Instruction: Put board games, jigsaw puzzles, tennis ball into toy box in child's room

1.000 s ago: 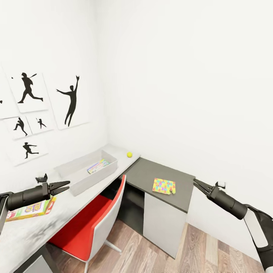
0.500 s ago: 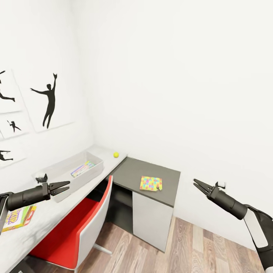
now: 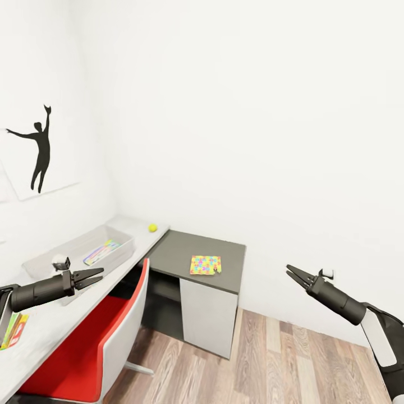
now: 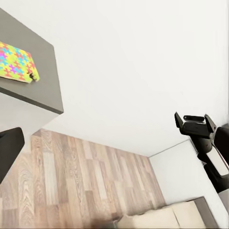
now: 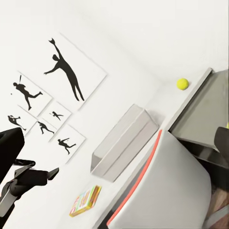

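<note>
The long white surface (image 3: pixel 62 314) carries the grey toy box (image 3: pixel 120 237), a flat colourful toy inside; a tennis ball (image 3: pixel 152 228) lies beyond it. A jigsaw puzzle (image 3: pixel 205 265) rests on the adjoining dark surface (image 3: pixel 179 252). Left gripper (image 3: pixel 99 274) and right gripper (image 3: pixel 289 271) hover empty, jaws narrowly parted.

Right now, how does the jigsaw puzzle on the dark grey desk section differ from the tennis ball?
The jigsaw puzzle is a thin flat square in many colours; the tennis ball is a small round ball in plain yellow-green. The puzzle lies on the dark grey desk section, while the ball sits on the white desktop by the wall, beyond the toy box. The puzzle looks much wider than the ball. Both are outside the toy box, and no hand holds either.
</note>
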`<state>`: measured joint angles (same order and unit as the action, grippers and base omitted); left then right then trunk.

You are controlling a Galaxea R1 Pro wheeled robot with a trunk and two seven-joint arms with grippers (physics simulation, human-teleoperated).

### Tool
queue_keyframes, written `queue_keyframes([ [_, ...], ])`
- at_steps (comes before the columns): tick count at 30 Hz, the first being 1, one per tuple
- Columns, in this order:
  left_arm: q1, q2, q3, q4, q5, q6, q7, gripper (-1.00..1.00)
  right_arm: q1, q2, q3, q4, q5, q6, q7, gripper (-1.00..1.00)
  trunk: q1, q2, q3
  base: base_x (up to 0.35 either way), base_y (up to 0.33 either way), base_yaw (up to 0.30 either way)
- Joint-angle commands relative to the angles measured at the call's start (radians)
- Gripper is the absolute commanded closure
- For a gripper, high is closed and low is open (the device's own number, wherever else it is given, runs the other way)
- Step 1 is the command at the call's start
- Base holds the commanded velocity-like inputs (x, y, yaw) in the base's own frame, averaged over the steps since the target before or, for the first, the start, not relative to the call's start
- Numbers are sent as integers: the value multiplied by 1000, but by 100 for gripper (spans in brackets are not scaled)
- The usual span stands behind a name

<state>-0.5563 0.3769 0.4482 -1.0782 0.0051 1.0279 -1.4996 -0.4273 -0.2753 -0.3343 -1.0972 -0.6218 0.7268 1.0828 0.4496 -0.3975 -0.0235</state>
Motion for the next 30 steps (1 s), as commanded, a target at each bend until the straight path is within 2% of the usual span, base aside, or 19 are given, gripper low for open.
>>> queue_keyframes([
  [1, 0, 0, 0, 0, 0, 11, -4, -100, -2, 0, 0, 0, -4, 6, 1, -100, 0, -3, -3, -167, 99, -257],
  [8, 0, 0, 0, 0, 0, 9, -4, -100, -1, 0, 0, 0, -4, 6, 0, -100, 0, -3, -7, -92, 51, -258],
  [30, 0, 0, 0, 0, 0, 9, -4, -100, -1, 1, 0, 0, -4, 5, 0, -100, 0, -3, -18, -5, 3, -258],
])
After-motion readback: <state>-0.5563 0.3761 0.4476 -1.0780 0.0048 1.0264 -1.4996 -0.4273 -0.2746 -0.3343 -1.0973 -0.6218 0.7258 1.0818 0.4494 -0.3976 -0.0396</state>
